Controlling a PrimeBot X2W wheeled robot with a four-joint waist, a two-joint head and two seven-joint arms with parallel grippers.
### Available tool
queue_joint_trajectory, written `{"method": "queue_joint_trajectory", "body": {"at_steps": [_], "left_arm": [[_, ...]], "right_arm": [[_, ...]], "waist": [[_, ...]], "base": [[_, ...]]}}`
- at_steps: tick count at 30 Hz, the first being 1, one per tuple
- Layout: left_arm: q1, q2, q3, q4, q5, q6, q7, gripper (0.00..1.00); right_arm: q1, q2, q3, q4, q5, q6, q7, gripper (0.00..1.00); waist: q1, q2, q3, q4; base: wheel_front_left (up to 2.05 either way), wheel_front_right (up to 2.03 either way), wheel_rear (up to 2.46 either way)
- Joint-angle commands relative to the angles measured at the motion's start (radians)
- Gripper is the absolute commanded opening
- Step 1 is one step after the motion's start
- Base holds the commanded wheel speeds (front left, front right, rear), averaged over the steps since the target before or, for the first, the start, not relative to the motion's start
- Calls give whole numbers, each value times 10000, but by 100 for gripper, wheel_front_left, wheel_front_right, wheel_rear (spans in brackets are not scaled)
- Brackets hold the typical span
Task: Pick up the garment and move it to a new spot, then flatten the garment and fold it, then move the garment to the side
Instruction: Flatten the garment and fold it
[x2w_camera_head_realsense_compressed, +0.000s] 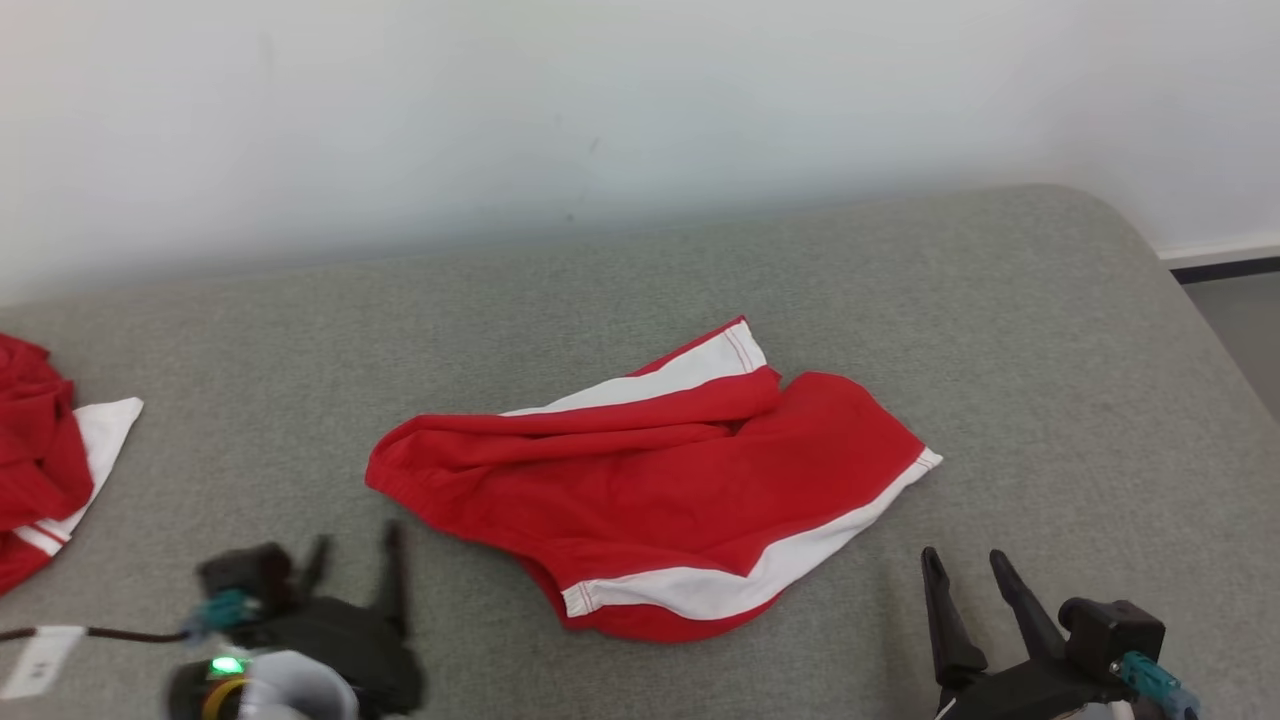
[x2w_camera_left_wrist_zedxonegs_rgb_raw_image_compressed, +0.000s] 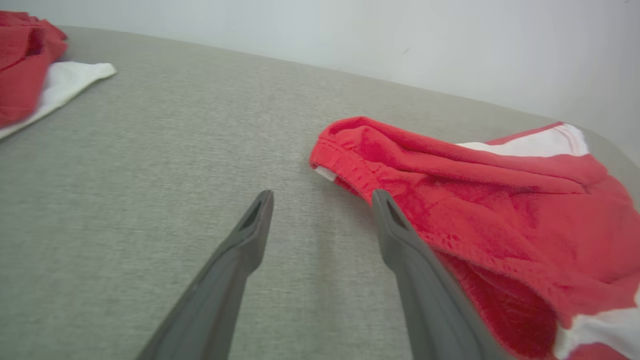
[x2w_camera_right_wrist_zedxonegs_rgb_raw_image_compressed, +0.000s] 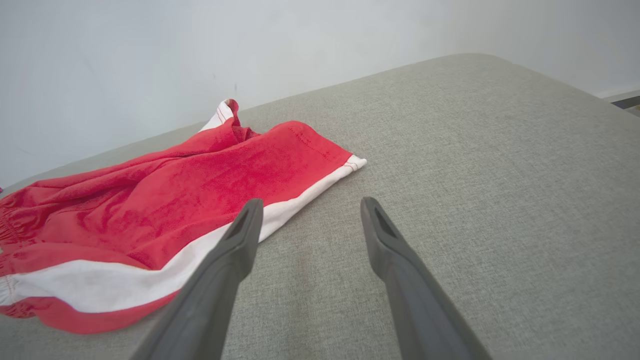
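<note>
The garment (x2w_camera_head_realsense_compressed: 660, 490) is a pair of red shorts with white side stripes, lying rumpled in the middle of the grey padded table (x2w_camera_head_realsense_compressed: 620, 290). It also appears as the garment (x2w_camera_left_wrist_zedxonegs_rgb_raw_image_compressed: 500, 200) and the garment (x2w_camera_right_wrist_zedxonegs_rgb_raw_image_compressed: 165, 200) in the wrist views. My left gripper (x2w_camera_head_realsense_compressed: 355, 555) hovers open at the lower left, just off the waistband end, with nothing between its fingers. Its right finger (x2w_camera_left_wrist_zedxonegs_rgb_raw_image_compressed: 400, 235) overlaps the waistband edge in the left wrist view. My right gripper (x2w_camera_head_realsense_compressed: 965, 570) stands open at the lower right, beside the hem corner, holding nothing.
A second red and white garment (x2w_camera_head_realsense_compressed: 50, 450) lies bunched at the table's left edge, seen too as the second garment (x2w_camera_left_wrist_zedxonegs_rgb_raw_image_compressed: 35, 75). A white wall (x2w_camera_head_realsense_compressed: 640, 110) runs behind the table. The table's right edge (x2w_camera_head_realsense_compressed: 1210, 330) drops to the floor.
</note>
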Motion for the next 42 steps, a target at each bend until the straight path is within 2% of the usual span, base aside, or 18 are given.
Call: {"method": "queue_joint_trajectory", "body": {"at_steps": [1, 4, 8, 14, 20, 22, 24, 26, 27, 29, 30, 32, 33, 38, 42], "left_arm": [[267, -228, -183, -293, -175, -264, 95, 100], [615, -517, -728, -1070, -356, -893, 527, 100], [887, -770, -1417, -1598, -408, -1264, 1114, 100], [1043, -911, -1840, -1665, -369, -1351, 1500, 100], [888, -871, -2113, -1366, -158, -1193, 1764, 98], [823, -854, -2103, -1324, -120, -1117, 1725, 90], [756, -854, -2080, -1250, -103, -1054, 1722, 63], [677, -865, -2059, -1162, -194, -1039, 1827, 51], [633, -849, -2079, -1120, -213, -1060, 1860, 49], [555, -834, -2105, -1035, -262, -1117, 1926, 38], [524, -839, -2117, -1021, -268, -1145, 1941, 27], [498, -866, -2117, -974, -281, -1174, 1860, 12], [445, -882, -2104, -973, -280, -1190, 1790, 0], [293, -916, -2154, -845, -257, -1273, 1680, 0], [264, -771, -2151, -953, -182, -1250, 1642, 0]], "right_arm": [[-27, -10, -69, -123, -79, -22, 38, 100], [-113, -6, -145, -270, -213, -22, 156, 100], [-169, -10, -176, -514, -367, -22, 265, 100], [-253, -9, 16, -713, -451, -22, 419, 100], [-313, -9, 230, -807, -443, -22, 555, 100], [-301, -9, 259, -820, -424, -22, 548, 100], [-295, -9, 278, -822, -403, -22, 538, 100], [-299, -7, 297, -814, -381, -22, 534, 100], [-306, -9, 306, -810, -372, -22, 533, 100], [-359, -9, 330, -789, -369, -22, 546, 100], [-394, -9, 340, -776, -376, -22, 555, 100], [-427, -9, 357, -760, -426, -22, 560, 100], [-426, -9, 359, -766, -462, -22, 569, 100], [-681, -10, 407, -718, -580, -22, 775, 100], [-1314, -240, -153, -320, -880, -22, 1977, 100]], "waist": [[0, 0, 30, 213], [0, 0, 27, 330], [0, 0, 12, 317], [0, 0, 1, 82], [0, 0, 6, -253], [0, 0, 30, -300], [0, 0, 57, -325], [0, 0, 87, -333], [0, 0, 103, -331], [0, 0, 132, -317], [0, 0, 148, -304], [0, 0, 180, -258], [0, 0, 206, -222], [0, 0, 309, -41], [0, 0, 503, 155]], "base": [[0, 0, 0], [0, 0, 0], [0, 0, 0], [0, 0, 0], [0, 0, 0], [0, 0, 0], [0, 0, 0], [0, 0, 0], [0, 0, 0], [0, 0, 0], [0, 0, 0], [0, 0, 0], [0, 0, 0], [0, 0, 0], [0, 0, 0]]}}
